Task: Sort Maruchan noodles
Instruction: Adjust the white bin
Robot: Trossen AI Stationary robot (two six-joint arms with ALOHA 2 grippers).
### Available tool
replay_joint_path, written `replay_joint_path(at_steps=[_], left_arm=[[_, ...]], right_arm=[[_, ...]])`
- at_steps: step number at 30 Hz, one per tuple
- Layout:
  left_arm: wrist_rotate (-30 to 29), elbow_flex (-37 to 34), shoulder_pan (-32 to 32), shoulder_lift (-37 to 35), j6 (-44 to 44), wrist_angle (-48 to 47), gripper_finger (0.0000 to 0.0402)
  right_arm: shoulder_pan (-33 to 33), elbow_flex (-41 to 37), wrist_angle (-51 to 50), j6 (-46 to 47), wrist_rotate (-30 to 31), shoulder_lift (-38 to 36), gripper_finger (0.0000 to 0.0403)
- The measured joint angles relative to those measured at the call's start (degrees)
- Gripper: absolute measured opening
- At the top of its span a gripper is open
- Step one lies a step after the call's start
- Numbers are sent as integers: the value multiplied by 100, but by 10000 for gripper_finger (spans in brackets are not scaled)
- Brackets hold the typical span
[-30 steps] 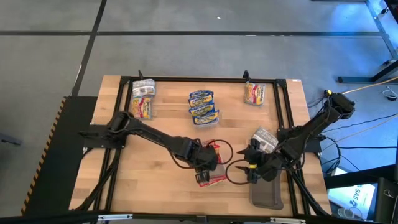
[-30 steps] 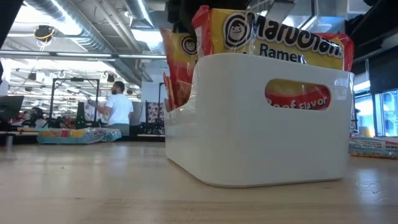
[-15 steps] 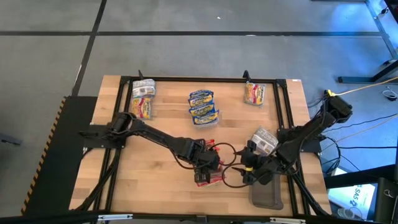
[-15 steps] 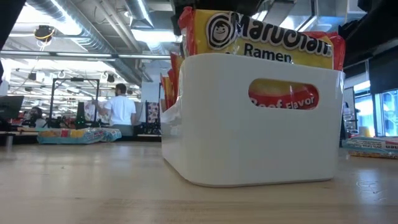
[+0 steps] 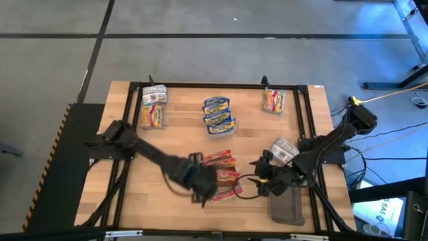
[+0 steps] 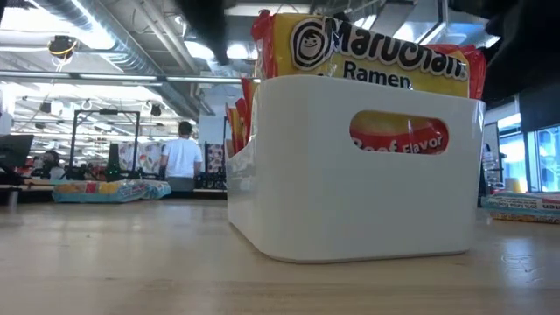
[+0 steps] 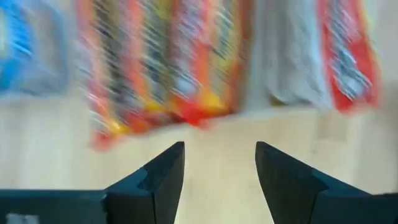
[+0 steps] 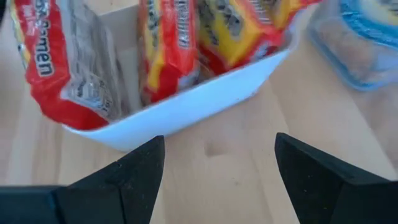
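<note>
The red noodle packets point(image 5: 221, 175) stand on edge in the white tray point(image 6: 350, 175), low in the middle of the high view, so the same kind stays together. I count about four. The left end effector point(image 5: 198, 189) is released and empty beside them. The right end effector point(image 5: 262, 181) is released too. Four blue packets point(image 5: 218, 114) lie on the surface at upper middle.

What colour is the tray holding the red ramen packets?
Plain white tray, clearest in the low view.
</note>
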Motion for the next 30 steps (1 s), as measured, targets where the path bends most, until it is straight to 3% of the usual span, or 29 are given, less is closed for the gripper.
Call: replay_joint_path(at_steps=[5, 9, 15, 23, 30], left_arm=[[217, -794, -551, 13, -1088, 411, 189], [-64, -1672, -780, 20, -1773, 1531, 189], [-651, -2691, -742, 22, -2361, 2822, 189], [-1859, -2880, -393, 20, -2547, 3101, 189], [-2010, -2880, -26, 18, -2408, 2909, 189]], right_arm=[[-286, 1, 531, -565, -595, 398, 267], [-519, 1, 949, -899, -1029, 754, 230], [-659, -1, 1041, -1011, -1176, 974, 161], [-643, -1, 1488, -1013, -1171, 1012, 118], [-641, -1, 1648, -1010, -1131, 1012, 115]])
